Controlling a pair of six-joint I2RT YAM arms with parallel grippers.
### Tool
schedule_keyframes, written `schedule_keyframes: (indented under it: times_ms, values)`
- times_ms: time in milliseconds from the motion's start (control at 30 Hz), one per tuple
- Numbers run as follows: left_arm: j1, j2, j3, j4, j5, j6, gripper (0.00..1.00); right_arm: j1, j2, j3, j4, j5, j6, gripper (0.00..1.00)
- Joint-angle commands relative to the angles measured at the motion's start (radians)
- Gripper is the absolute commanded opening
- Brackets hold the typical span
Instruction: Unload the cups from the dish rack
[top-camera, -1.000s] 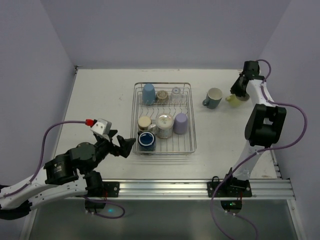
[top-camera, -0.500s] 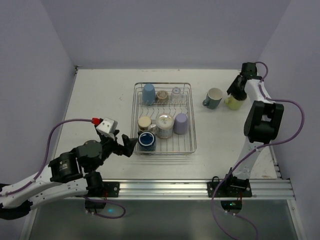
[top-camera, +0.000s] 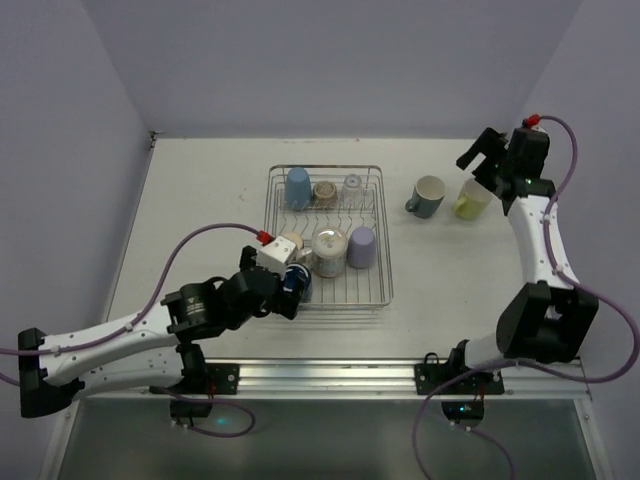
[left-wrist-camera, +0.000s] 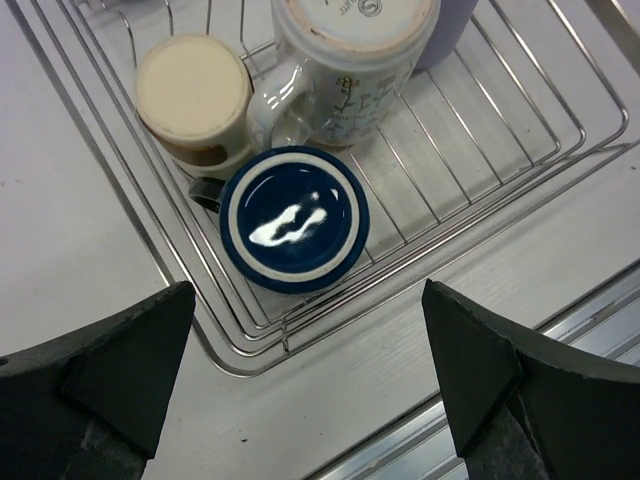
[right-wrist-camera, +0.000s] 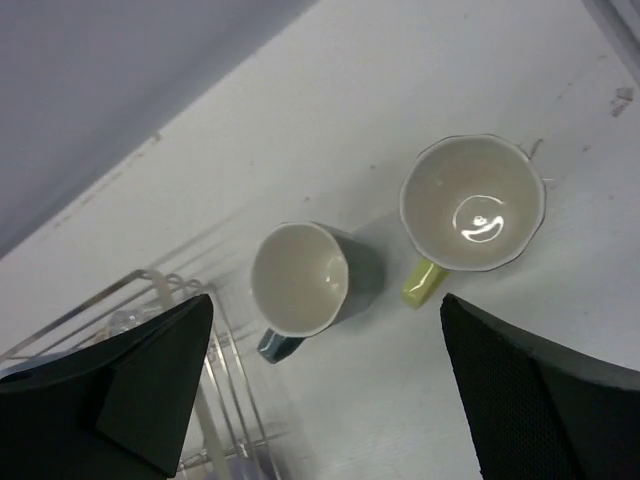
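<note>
Both pairs of jaws stand wide apart and hold nothing.

The left jaws, at the end of the left arm (top-camera: 110, 335), hover over the near left corner of the dish rack (top-camera: 386, 240), straight above a dark blue cup (left-wrist-camera: 294, 218). That cup sits inside the rack, with a white ring round its edge and its handle to the left. Its base faces up.

On its far side a beige cup (left-wrist-camera: 193, 95) stands base up. Next to that is a white printed mug (left-wrist-camera: 345, 60), also base up. A lavender cup (top-camera: 360, 246) sits to the right of the mug.

In the rack's far row we note a light blue cup (top-camera: 297, 187), a small beige cup (top-camera: 324, 190) and a clear cup (top-camera: 352, 184).

The right jaws, on the right arm (top-camera: 540, 240), hang above the bench (top-camera: 200, 200) to the right of the rack. Two cups stand on the bench below them, mouths up, nothing inside. A grey-teal cup (right-wrist-camera: 300, 280) is nearer the rack, and a yellow-green cup (right-wrist-camera: 472, 203) is just beside it, not touching.
</note>
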Motion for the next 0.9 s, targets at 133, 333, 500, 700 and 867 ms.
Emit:
schedule_keyframes:
  times_ms: [133, 333, 500, 700, 867]
  values:
    - [-0.009, 0.17, 0.086, -0.005, -0.071, -0.068, 1.0, 0.071, -0.442, -0.428, 0.297, -0.249, 0.112, 0.99]
    - [-0.007, 0.258, 0.096, 0.007, -0.116, -0.098, 1.0, 0.215, -0.616, -0.554, 0.303, -0.275, 0.099, 0.99]
    - [0.033, 0.317, 0.086, 0.059, -0.091, -0.1, 1.0, 0.244, -0.696, -0.599, 0.311, -0.318, 0.11, 0.99]
    - [0.128, 0.351, 0.055, 0.142, -0.024, -0.066, 1.0, 0.247, -0.764, -0.629, 0.282, -0.37, 0.086, 0.99]
    - [0.142, 0.4, 0.05, 0.19, 0.007, -0.051, 1.0, 0.247, -0.788, -0.646, 0.254, -0.386, 0.058, 0.99]
